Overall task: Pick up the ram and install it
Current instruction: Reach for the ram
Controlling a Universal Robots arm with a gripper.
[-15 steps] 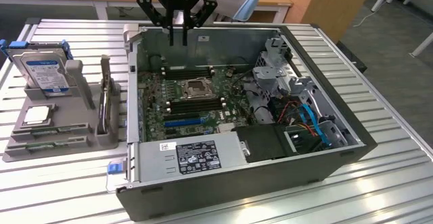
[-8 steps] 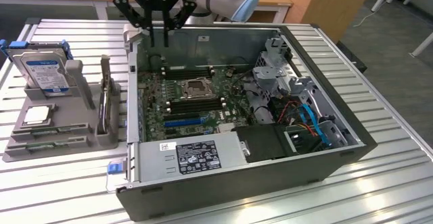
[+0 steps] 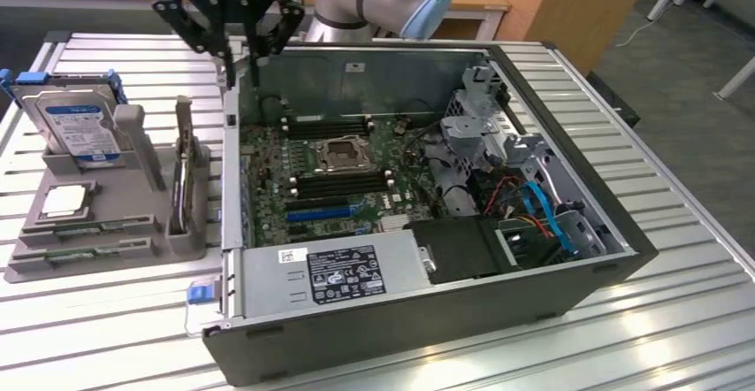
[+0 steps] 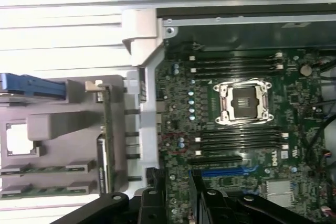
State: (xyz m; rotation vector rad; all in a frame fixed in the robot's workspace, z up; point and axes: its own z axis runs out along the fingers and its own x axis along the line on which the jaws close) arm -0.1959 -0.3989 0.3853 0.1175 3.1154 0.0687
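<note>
Green ram point(image 3: 92, 226) lies in the grey tray point(image 3: 141, 254), well apart from the empty, part-open claw point(image 3: 240, 77).

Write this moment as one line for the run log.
gripper: above computer case wall nearest grey tray | ram: two sticks lying in tray | motherboard slots: empty

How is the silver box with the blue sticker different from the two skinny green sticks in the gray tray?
The silver box stands tall and leans back a little; the green sticks lie low in their slots. The silver box is wide and shiny with a blue-and-white label; the green sticks are long, narrow and thin. Both sit in the gray tray beside the open computer case.
</note>
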